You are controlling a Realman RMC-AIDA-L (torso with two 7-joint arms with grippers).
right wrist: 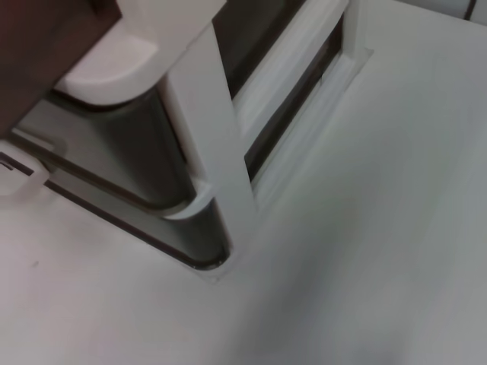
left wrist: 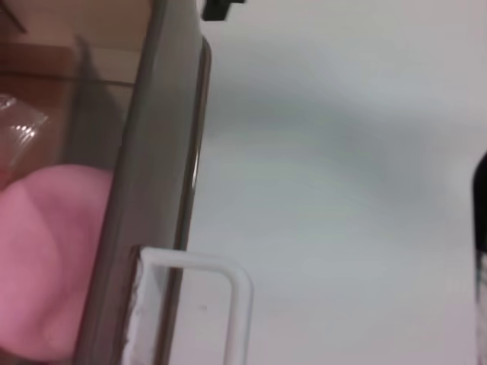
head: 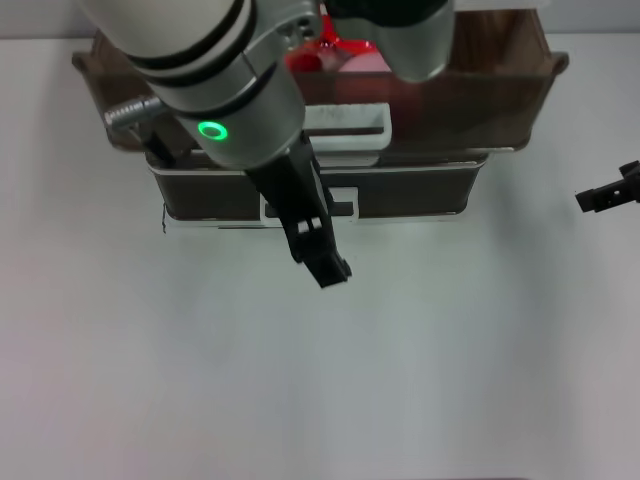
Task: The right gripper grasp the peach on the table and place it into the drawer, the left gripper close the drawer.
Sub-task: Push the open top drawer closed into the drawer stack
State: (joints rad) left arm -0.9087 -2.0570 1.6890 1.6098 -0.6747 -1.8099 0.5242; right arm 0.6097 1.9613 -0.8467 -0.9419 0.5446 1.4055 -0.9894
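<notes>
Found the left hand (head: 322, 255) left of centre, hanging from the arm with the green ring light (head: 211, 130), low over the counter (head: 450, 350) and just in front of the drawer stack. Cannot tell how far open it stands. Noted nothing in its hold. Judged to be stationed there to push the drawer front home, that being its share of the work.

Found the drawer (head: 480, 85) at centre, topmost of the stack and apparently standing out over the lower drawers (head: 420, 190), its white loop handle (head: 345, 135) facing the robot. Noted red packets (head: 330, 50) inside towards the back.

Located the peach (left wrist: 46, 266) in the left wrist view: a pink rounded mass behind the smoky drawer wall (left wrist: 152, 152), close to the handle end. Judged already placed, with the closing step not yet done. Could see it only partly in the head view, the arm covering the rest.

Found the right hand (head: 608, 193) at the far right edge, above the counter and well apart from the drawer. Cannot tell its opening. Judged parked there to leave the drawer front free.
</notes>
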